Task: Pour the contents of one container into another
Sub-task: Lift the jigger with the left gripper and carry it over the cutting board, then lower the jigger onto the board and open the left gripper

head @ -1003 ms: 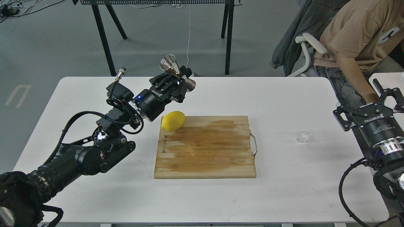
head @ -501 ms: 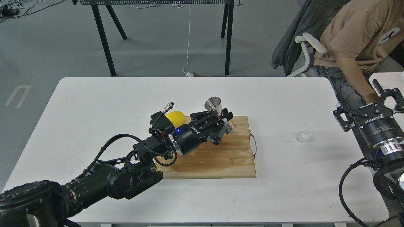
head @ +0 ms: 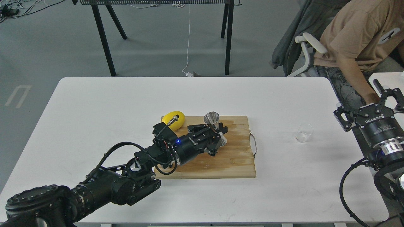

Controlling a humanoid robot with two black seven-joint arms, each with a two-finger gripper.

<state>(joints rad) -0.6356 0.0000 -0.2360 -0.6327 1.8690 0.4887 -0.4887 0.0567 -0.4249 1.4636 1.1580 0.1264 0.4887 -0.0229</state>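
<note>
The steel hourglass jigger (head: 212,119) stands nearly upright over the wooden cutting board (head: 233,157), its base still clear above the wood. My left gripper (head: 217,132) is shut on its narrow waist, reaching in from the lower left. The small clear glass cup (head: 304,132) sits on the white table right of the board, untouched. At the table's right edge my right gripper (head: 383,94) is held open, apart from the cup and above and to its right.
A yellow lemon (head: 172,118) lies on the board's far-left corner, just behind my left wrist. The board has a metal handle (head: 254,143) on its right side. A seated person (head: 356,41) is at the far right, beyond the table.
My left arm carried the jigger from above the table's far side down and right to the cutting board, lowering it and setting it more upright. The right arm and cup stayed still.
</note>
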